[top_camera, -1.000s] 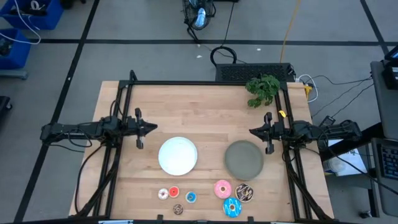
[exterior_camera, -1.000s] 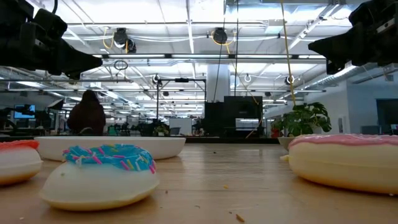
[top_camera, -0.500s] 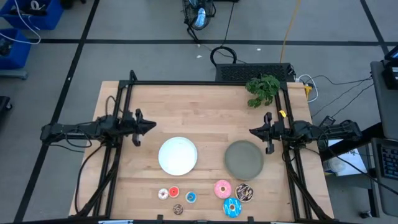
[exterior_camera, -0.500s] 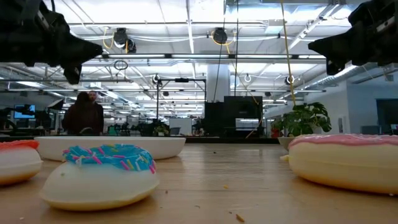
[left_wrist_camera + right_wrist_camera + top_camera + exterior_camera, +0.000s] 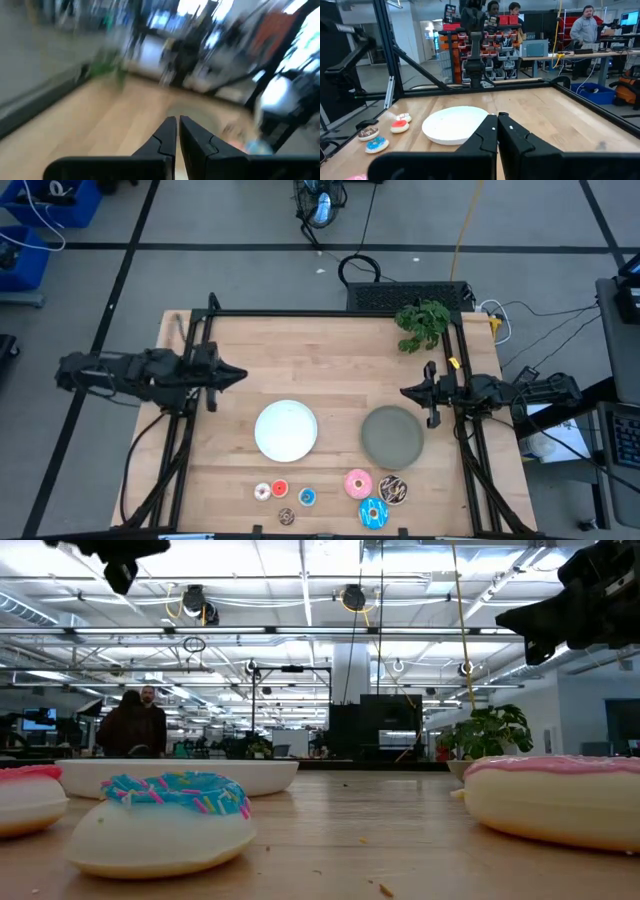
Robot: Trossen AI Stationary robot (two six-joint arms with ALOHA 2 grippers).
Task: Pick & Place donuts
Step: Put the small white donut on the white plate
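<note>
The left gripper [image 5: 232,374] hangs at the table's [image 5: 330,355] nine o'clock side, fingers clenched on nothing. The white plate [image 5: 286,430] lies toward six o'clock, the grey plate [image 5: 392,436] to its three o'clock. Along the table's six o'clock edge sit the donuts [image 5: 330,494], small ones under the white plate, larger ones under the grey. The right gripper [image 5: 410,391] waits at three o'clock, fingers pressed together, empty.

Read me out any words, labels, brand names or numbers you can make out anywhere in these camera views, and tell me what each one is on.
There is no text that can be read.
Donuts, white plate, grey plate: no lettering shows.
Red bins on the shelves in the right wrist view: any labels are too small to read.
Left wrist view: too blurred to show any text.
</note>
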